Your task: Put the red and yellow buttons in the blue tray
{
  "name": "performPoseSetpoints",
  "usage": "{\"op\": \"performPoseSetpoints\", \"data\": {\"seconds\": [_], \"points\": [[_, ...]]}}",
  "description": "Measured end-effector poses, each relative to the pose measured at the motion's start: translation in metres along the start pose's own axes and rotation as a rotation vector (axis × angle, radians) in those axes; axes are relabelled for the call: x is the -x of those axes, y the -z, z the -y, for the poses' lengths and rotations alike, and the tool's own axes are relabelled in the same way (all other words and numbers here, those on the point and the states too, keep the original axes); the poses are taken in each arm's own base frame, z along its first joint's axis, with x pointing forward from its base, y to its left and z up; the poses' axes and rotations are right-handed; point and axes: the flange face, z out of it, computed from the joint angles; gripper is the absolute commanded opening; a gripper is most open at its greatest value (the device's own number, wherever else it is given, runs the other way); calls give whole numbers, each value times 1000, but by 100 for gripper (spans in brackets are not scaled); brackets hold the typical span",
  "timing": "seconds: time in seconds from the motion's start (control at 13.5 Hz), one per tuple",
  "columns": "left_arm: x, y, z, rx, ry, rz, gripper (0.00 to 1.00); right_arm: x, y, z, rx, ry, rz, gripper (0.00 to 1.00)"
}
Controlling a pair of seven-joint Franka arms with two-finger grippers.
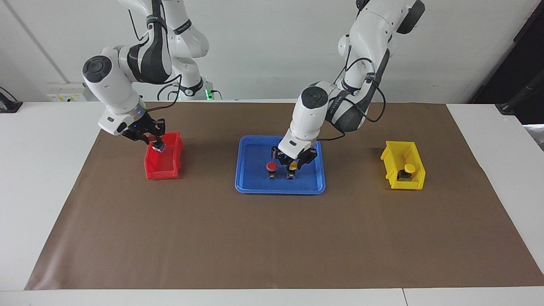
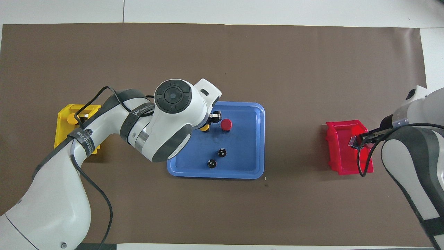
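Reading "WANXEED" on left arm's strap [image 2: 140, 110]

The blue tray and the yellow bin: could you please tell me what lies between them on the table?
Nothing rests on the brown mat between the blue tray and the yellow bin, as the facing view shows; only the left arm passes above that stretch.
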Motion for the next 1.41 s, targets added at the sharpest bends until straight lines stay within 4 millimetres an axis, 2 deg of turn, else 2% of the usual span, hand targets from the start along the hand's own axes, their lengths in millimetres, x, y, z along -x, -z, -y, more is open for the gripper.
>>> {"op": "performPoseSetpoints", "data": {"seconds": [0.15, 0.3, 0.37, 0.52, 0.67, 0.82, 0.96, 1.19, 1.34, 1.41], "points": [[0, -1, 1, -5, 15, 4, 75, -26, 28, 46, 11, -42, -7, 27], [0, -1, 2, -14, 22, 11, 93, -47, 40, 96, -5, -99, -37, 27], [-1, 2, 4, -24, 25, 17, 97, -54, 41, 118, -31, -130, -63, 27], [-6, 19, 13, -52, 41, 18, 100, -66, 38, 151, -59, -178, -115, 27], [-11, 50, 35, -101, 57, 11, 100, -72, 31, 175, -66, -208, -132, 27], [-20, 82, 83, -180, 39, 38, 100, -80, 24, 193, -74, -223, -154, 26], [-38, 102, 146, -222, 18, 76, 100, -89, 9, 216, -85, -272, -171, 26], [-72, 113, 245, -229, -27, 98, 100, -102, -24, 235, -77, -277, -146, 26], [-83, 122, 304, -235, -57, 104, 100, -103, -45, 263, -60, -220, -120, 26], [-85, 124, 324, -236, -58, 96, 100, -102, -57, 278, -47, -166, -105, 26]]}}
